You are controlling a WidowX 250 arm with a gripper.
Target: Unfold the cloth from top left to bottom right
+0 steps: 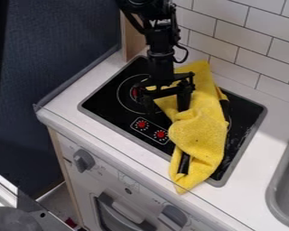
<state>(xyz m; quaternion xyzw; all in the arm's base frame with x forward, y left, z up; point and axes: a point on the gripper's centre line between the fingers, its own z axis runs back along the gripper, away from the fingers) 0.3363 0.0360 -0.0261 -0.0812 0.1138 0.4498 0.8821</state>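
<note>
The gripper (166, 107) held its jaws apart above the stove (108, 100), the cloth (201, 133) rumpled beside them, sinkward.

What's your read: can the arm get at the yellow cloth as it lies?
Probably yes: the claw hangs open by the left edge of the yellow cloth, with nothing visible blocking it, though I can't judge its height above the fabric.

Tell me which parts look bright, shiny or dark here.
All in the camera view: the white tiles look bright; soft shading marks folds in the yellow cloth; a faint sheen shows on the black stove top, right of the cloth; the wall at left is dark.
</note>
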